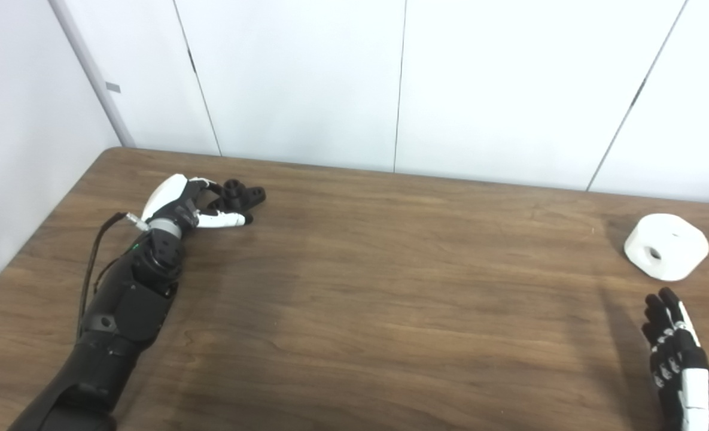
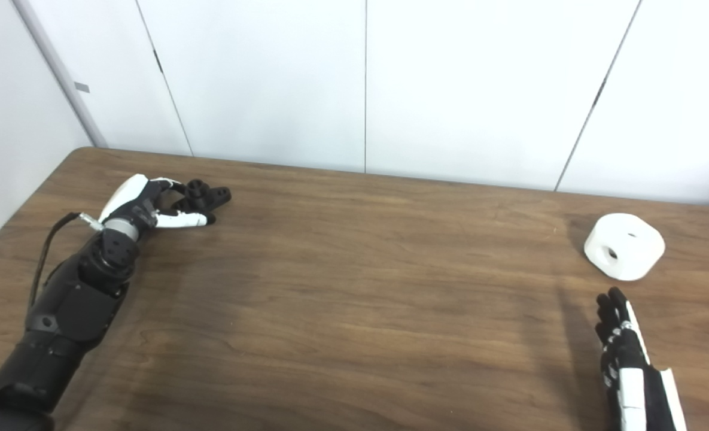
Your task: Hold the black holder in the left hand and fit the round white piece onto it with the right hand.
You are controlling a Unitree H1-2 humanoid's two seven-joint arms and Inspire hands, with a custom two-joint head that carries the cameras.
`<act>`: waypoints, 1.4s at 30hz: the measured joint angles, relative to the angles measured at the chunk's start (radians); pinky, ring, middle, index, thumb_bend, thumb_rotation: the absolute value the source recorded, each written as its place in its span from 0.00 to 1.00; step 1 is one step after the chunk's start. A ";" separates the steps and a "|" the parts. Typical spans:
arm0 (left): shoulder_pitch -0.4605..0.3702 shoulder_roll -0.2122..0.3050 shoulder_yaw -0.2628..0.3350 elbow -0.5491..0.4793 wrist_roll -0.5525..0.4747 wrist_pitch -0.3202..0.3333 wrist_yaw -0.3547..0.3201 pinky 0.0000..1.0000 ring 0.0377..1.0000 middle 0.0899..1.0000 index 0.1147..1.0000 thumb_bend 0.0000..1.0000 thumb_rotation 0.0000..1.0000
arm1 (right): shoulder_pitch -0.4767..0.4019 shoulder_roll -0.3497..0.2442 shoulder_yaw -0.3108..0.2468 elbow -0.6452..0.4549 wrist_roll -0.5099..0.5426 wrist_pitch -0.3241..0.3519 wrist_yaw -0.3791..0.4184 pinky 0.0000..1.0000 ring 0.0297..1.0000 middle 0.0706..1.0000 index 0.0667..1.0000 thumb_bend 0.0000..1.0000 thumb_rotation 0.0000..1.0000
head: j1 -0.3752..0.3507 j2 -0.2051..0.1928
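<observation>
Left arm enters from the lower left corner and reaches up toward 11 o'clock on the wooden table (image 1: pixel 390 299). Left hand (image 1: pixel 180 206) lies low on the surface at about 10 o'clock, fingers curled toward the black holder (image 1: pixel 242 195), thumb stretched along the table just beneath it; contact likely, but whether the hand truly grips the holder cannot be told. Holder sits on the table by the far left corner, its round knob pointing up and a flat arm pointing right. Wide bare wood through the middle. At 3 o'clock, near the right edge, the round white piece (image 1: pixel 666 246) rests on the table, hole facing front. Right hand (image 1: pixel 680 353) at 4 o'clock, fingers straight and apart, holding nothing, pointing up toward the piece, clearly apart from it.
</observation>
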 measured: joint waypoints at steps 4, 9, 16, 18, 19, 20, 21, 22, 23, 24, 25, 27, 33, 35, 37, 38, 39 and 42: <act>-0.007 0.000 -0.003 0.014 0.000 -0.005 0.004 1.00 1.00 0.95 0.74 0.89 0.36 | 0.000 0.000 0.001 0.000 -0.001 0.000 -0.003 1.00 1.00 0.96 0.95 0.66 0.97 | 0.000 0.000; -0.009 -0.001 -0.005 0.021 0.000 -0.005 0.015 1.00 1.00 0.95 0.72 0.89 0.34 | 0.000 0.000 0.001 0.000 0.000 0.000 -0.003 1.00 1.00 0.96 0.96 0.65 0.98 | 0.000 0.000; -0.012 -0.006 -0.005 0.036 0.000 -0.010 0.037 1.00 1.00 0.93 0.70 0.87 0.31 | 0.000 0.000 0.001 0.000 0.000 0.000 -0.003 1.00 1.00 0.96 0.96 0.66 0.97 | 0.002 0.006; -0.015 -0.006 -0.007 0.041 0.001 -0.012 0.040 1.00 0.99 0.92 0.69 0.88 0.30 | 0.000 0.000 0.001 0.000 0.000 0.000 -0.003 1.00 1.00 0.96 0.96 0.65 0.98 | 0.003 0.009; -0.015 -0.006 -0.009 0.044 0.002 -0.016 0.045 1.00 0.99 0.92 0.68 0.88 0.30 | 0.000 0.000 0.001 0.000 0.000 0.000 -0.003 1.00 1.00 0.96 0.96 0.65 0.98 | 0.003 0.009; -0.015 -0.006 -0.012 0.046 0.003 -0.022 0.052 1.00 0.98 0.91 0.68 0.88 0.29 | 0.000 0.000 0.001 0.000 0.000 0.000 -0.003 1.00 1.00 0.96 0.96 0.65 0.98 | 0.003 0.009; -0.015 -0.006 -0.015 0.050 0.004 -0.027 0.060 1.00 0.98 0.91 0.68 0.88 0.29 | 0.000 0.000 0.001 0.000 0.000 0.000 -0.003 1.00 1.00 0.96 0.96 0.65 0.98 | 0.002 0.009; -0.015 -0.006 -0.017 0.054 0.004 -0.032 0.064 1.00 0.98 0.91 0.68 0.88 0.29 | 0.000 0.000 0.001 0.000 0.000 0.000 -0.003 1.00 1.00 0.96 0.96 0.65 0.98 | 0.002 0.011; -0.015 -0.005 -0.018 0.058 0.005 -0.035 0.068 1.00 0.97 0.90 0.67 0.88 0.29 | 0.000 0.000 0.001 0.000 0.000 0.000 -0.003 1.00 1.00 0.96 0.96 0.64 0.99 | 0.002 0.011; -0.015 -0.005 -0.020 0.060 0.005 -0.038 0.071 1.00 0.97 0.90 0.67 0.88 0.29 | 0.000 0.000 0.001 0.000 0.000 0.000 -0.003 1.00 1.00 0.96 0.96 0.63 0.99 | 0.002 0.011; -0.015 -0.004 -0.022 0.061 0.006 -0.039 0.073 1.00 0.97 0.90 0.67 0.88 0.29 | 0.000 0.000 0.001 0.000 0.000 0.000 -0.003 1.00 1.00 0.96 0.96 0.63 0.99 | 0.002 0.012; -0.015 -0.004 -0.026 0.063 0.007 -0.041 0.078 1.00 0.97 0.90 0.66 0.88 0.29 | 0.001 0.000 0.001 -0.001 0.001 0.000 -0.003 1.00 1.00 0.96 0.96 0.64 0.98 | 0.000 0.012; -0.018 0.000 -0.039 0.076 0.009 -0.050 0.095 1.00 0.97 0.90 0.67 0.89 0.28 | 0.001 0.000 0.000 -0.001 0.008 0.001 -0.003 1.00 1.00 0.96 0.96 0.65 0.97 | 0.002 0.017; -0.018 0.000 -0.042 0.077 0.009 -0.052 0.098 1.00 0.97 0.90 0.67 0.88 0.28 | 0.001 0.000 0.000 -0.001 0.008 0.001 -0.003 1.00 1.00 0.96 0.96 0.65 0.97 | 0.002 0.018; -0.018 0.002 -0.045 0.077 0.010 -0.052 0.099 1.00 0.97 0.90 0.67 0.88 0.28 | 0.001 0.000 0.000 -0.002 0.010 0.002 -0.003 1.00 1.00 0.97 0.96 0.67 0.97 | 0.002 0.018; -0.018 0.003 -0.048 0.077 0.011 -0.052 0.099 1.00 0.97 0.90 0.67 0.88 0.28 | 0.001 0.000 0.000 -0.003 0.010 0.005 -0.003 1.00 1.00 0.97 0.96 0.68 0.97 | 0.003 0.018; -0.018 0.003 -0.049 0.077 0.011 -0.052 0.099 1.00 0.97 0.89 0.67 0.88 0.28 | 0.002 0.001 0.000 -0.003 0.011 0.008 -0.003 1.00 1.00 0.96 0.96 0.66 0.95 | 0.003 0.018; -0.019 0.003 -0.051 0.077 0.014 -0.052 0.099 1.00 0.97 0.89 0.67 0.88 0.29 | 0.002 0.002 -0.001 -0.006 0.020 0.018 -0.003 1.00 1.00 0.96 0.96 0.63 0.97 | 0.002 0.020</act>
